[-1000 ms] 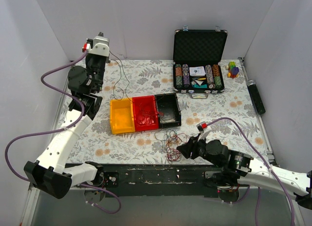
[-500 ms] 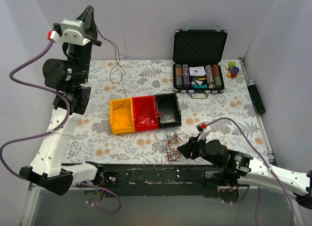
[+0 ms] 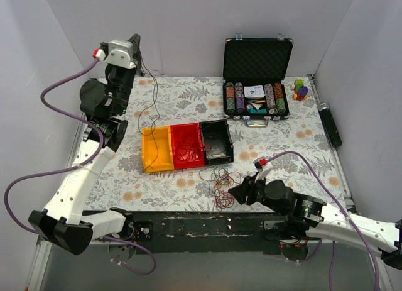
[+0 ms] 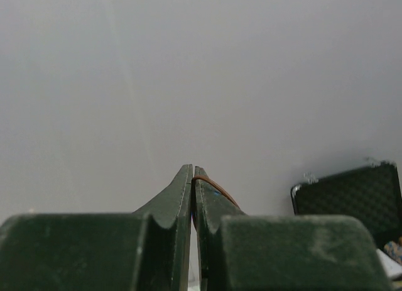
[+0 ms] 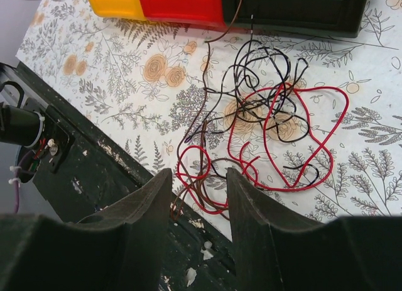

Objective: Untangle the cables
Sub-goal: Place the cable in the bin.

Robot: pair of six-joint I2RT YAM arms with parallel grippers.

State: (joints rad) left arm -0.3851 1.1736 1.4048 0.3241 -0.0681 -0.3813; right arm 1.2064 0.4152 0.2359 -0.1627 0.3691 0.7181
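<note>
The cables are a tangle of thin red, black and brown wires (image 3: 220, 185) at the table's near edge, in front of the bins. It also shows in the right wrist view (image 5: 270, 115). My right gripper (image 3: 233, 192) is open and low, just right of the tangle; in its own view (image 5: 198, 175) its jaws stand either side of red and brown loops at the table edge. My left gripper (image 3: 134, 42) is raised high at the back left, shut on one thin brown wire (image 4: 213, 183). That wire hangs down towards the yellow bin (image 3: 157, 150).
A red bin (image 3: 187, 145) and a black bin (image 3: 217, 141) adjoin the yellow one. An open black case of poker chips (image 3: 257, 77) stands at the back right, with a small coloured toy (image 3: 301, 88) and a black cylinder (image 3: 331, 124) by the right wall.
My left gripper rose high with the wire, then came down and to the right; the hanging wire swung with it. The right arm and the tangle have not moved.
</note>
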